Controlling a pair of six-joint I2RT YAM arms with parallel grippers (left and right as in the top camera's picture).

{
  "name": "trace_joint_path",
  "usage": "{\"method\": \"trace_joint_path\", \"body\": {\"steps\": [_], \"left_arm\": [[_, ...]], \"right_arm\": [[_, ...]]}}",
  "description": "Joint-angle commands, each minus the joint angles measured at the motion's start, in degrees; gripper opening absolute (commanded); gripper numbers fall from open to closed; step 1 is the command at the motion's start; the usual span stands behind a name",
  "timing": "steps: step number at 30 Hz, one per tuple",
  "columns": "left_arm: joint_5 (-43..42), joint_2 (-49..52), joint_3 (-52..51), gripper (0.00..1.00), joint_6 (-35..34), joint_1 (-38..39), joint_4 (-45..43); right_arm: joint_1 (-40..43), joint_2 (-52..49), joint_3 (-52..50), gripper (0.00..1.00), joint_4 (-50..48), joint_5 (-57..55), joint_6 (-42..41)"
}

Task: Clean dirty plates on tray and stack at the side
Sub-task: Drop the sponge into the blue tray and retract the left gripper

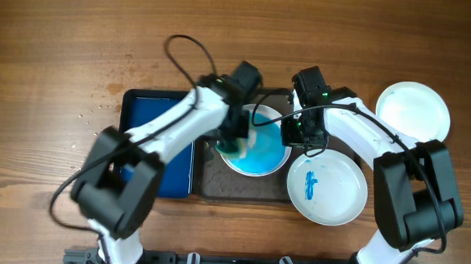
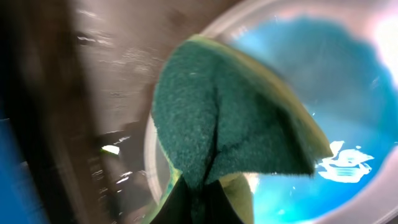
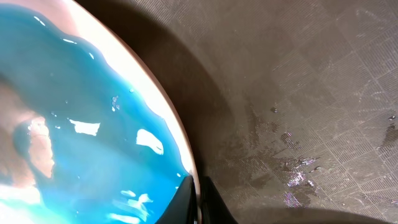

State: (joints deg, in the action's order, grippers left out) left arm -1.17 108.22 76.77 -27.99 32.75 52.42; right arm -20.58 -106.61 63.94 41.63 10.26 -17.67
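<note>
Wooden table (image 1: 62, 23): smeared plate (image 1: 263, 154) flat, face-up on tray (image 1: 216, 180).

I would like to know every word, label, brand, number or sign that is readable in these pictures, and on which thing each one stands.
No words, labels, brands or numbers can be read in any view.
The blue mark on the front plate is a scribble, not letters.
The smeared plate, clean plate, sponge, grey tray and blue tray bear no text.
</note>
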Motion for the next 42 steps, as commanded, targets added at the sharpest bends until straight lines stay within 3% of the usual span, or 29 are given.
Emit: {"method": "trace_joint_path", "body": {"steps": [1,7,11,17,18,20,21,25,30,33,36,42], "left_arm": [[3.06,-9.16,-0.13,0.04,-2.71,-6.27,4.28],[9.01,-11.89,-0.63,0.04,-2.01,-15.21,14.73],[8.92,-11.89,-6.93,0.04,-0.74,-21.59,11.43],[7.04,-11.89,-18.75,0.04,-0.74,-23.76,1.92],[7.04,-11.89,-19.15,0.12,-0.76,-23.76,1.73],[7.04,-11.98,-19.12,0.49,-0.76,-23.76,1.75],[7.04,-12.31,-18.91,1.00,-0.76,-23.76,1.77],[7.28,-14.60,-15.85,1.00,-0.76,-23.78,3.23],[10.32,-23.58,-4.59,1.00,-0.83,-23.78,10.69],[16.74,-32.11,3.48,1.00,-0.96,-23.80,15.41],[24.13,-37.44,4.31,1.00,-4.63,-25.14,17.46],[25.42,-40.94,4.24,1.00,-10.43,-37.92,25.46]], "right_arm": [[-0.09,-1.18,-1.05,0.04,-0.20,-1.88,1.01],[-0.09,-1.18,-1.05,0.04,-0.42,-1.88,1.01],[-0.09,-1.18,-1.05,0.04,-0.42,-1.84,1.05],[-0.09,-1.18,-1.05,0.04,-0.46,-1.86,1.16],[-0.09,-1.18,-1.05,0.05,-0.48,-1.86,1.16],[-0.09,-1.18,-1.05,0.04,-0.57,-1.86,1.18],[-0.09,-1.18,-1.05,0.04,-0.61,-1.86,1.18],[-0.09,-1.18,-1.05,0.04,-0.61,-1.84,1.20],[-0.09,-1.18,-1.05,0.04,-0.68,-1.86,1.22],[-0.09,-1.18,-1.05,0.04,-1.62,-1.84,2.54],[-0.09,-1.18,-1.05,0.04,-1.79,-1.88,2.64],[-0.11,-0.09,1.60,0.04,-0.55,-1.88,3.85]]}}
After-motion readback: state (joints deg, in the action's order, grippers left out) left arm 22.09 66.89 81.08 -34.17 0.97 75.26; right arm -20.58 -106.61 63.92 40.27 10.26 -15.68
